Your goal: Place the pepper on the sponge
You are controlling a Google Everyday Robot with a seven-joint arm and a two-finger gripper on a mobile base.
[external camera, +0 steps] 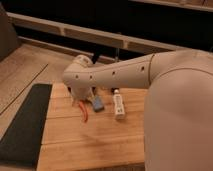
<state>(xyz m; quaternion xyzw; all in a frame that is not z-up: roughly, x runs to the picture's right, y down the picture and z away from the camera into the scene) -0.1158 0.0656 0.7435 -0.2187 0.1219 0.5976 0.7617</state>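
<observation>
The pepper [84, 112], thin, curved and red-orange, shows against the wooden table [100, 145] just below my gripper [81, 100]. The gripper hangs under the white wrist, and its lower end lines up with the pepper's upper tip. I cannot tell whether the pepper is held or lying on the wood. The sponge [97, 104], a small blue block with a paler face, sits right beside the pepper on its right, a finger's width away. My white arm reaches in from the right and hides the table behind them.
A long white bottle-like object [118, 105] lies to the right of the sponge. A large black mat [25, 127] lies to the left of the table. A dark shelf with rails runs along the back.
</observation>
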